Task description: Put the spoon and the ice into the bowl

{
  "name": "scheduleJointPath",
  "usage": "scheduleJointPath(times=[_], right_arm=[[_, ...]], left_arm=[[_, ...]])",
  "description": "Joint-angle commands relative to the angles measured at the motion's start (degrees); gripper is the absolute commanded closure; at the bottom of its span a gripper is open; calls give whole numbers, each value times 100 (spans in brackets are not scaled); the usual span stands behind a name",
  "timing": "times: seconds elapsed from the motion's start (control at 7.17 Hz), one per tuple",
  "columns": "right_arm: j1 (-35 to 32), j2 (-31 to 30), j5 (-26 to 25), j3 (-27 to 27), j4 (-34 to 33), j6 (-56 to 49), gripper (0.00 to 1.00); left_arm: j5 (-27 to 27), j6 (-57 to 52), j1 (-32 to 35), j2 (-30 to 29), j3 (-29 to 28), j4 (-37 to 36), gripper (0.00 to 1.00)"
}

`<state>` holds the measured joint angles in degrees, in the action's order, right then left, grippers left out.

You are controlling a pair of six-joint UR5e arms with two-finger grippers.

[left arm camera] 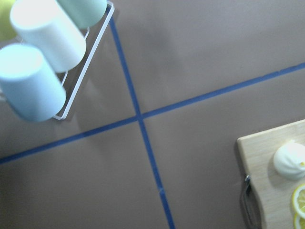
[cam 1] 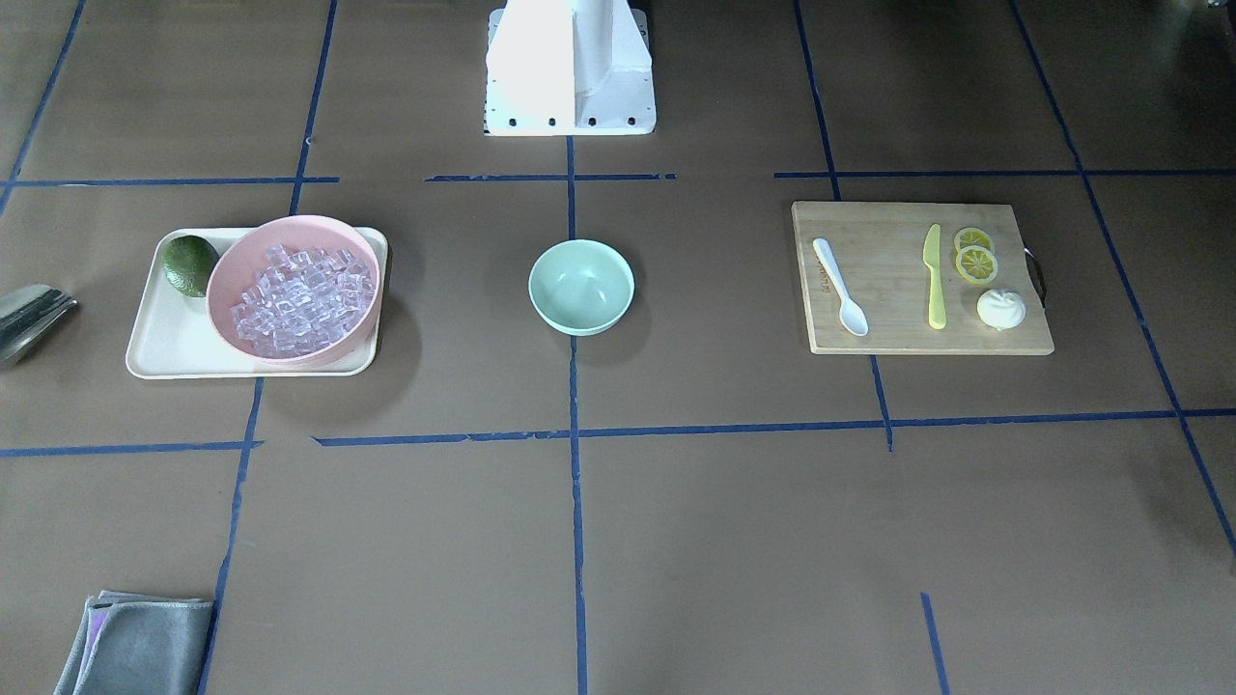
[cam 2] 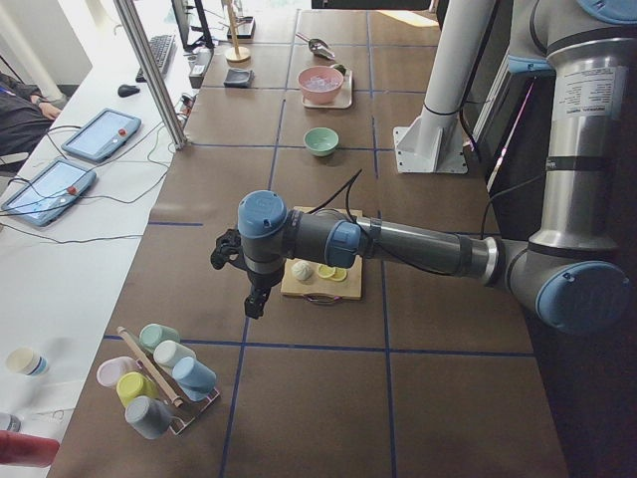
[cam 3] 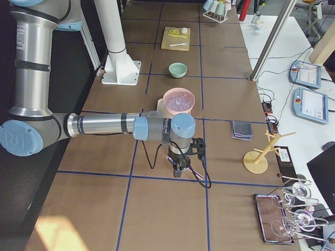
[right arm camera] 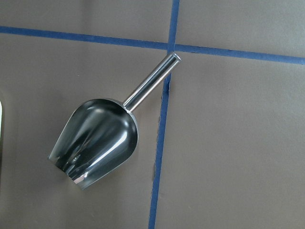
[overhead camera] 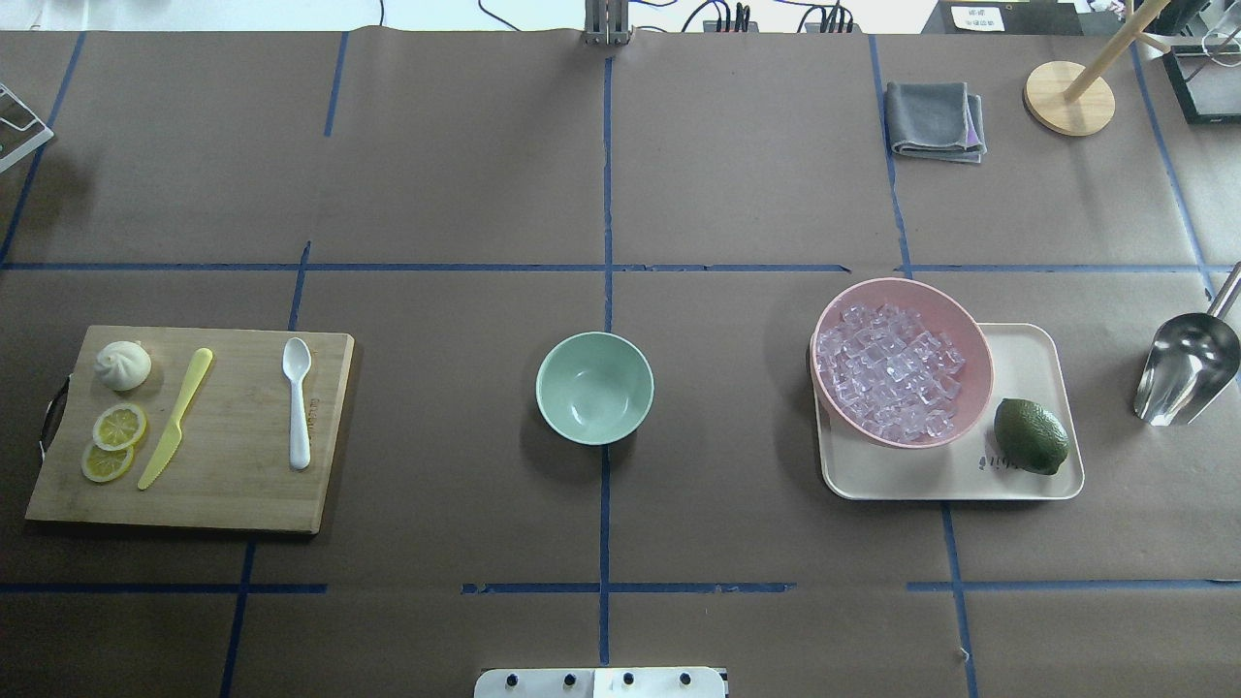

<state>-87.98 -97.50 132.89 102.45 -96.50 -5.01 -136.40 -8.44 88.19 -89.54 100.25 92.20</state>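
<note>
The spoon (overhead camera: 298, 400) lies flat on a board (overhead camera: 233, 456) on the left, just beside a knife (overhead camera: 176, 417). The bowl (overhead camera: 594, 388) stands empty mid-tabletop, well apart from both. The ice (overhead camera: 890, 368) fills a pink bowl (overhead camera: 977, 364) on a tray (overhead camera: 1033, 359), next to an avocado (overhead camera: 1031, 436). A scoop (overhead camera: 1188, 366) lies past the tray. The left hand (cam 2: 255, 305) hangs above the tabletop near the board's end. The right hand (cam 3: 178, 171) hangs near the tray. Both hands are spread.
</note>
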Motion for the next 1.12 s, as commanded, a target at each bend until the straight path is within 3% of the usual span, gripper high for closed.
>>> scheduleJointPath(times=[0.0, 0.14, 0.42, 0.98], right_arm=[[0, 3, 9, 3, 0, 0, 0], [0, 3, 9, 3, 0, 0, 0], [0, 3, 9, 21, 0, -9, 0], [0, 3, 18, 38, 0, 0, 0]], left_arm=[[-193, 245, -509, 24, 55, 489, 0], [-272, 1064, -1261, 24, 117, 527, 0], [32, 3347, -1934, -11, 493, 1043, 0], [1744, 6525, -4137, -159, 1470, 1133, 0]])
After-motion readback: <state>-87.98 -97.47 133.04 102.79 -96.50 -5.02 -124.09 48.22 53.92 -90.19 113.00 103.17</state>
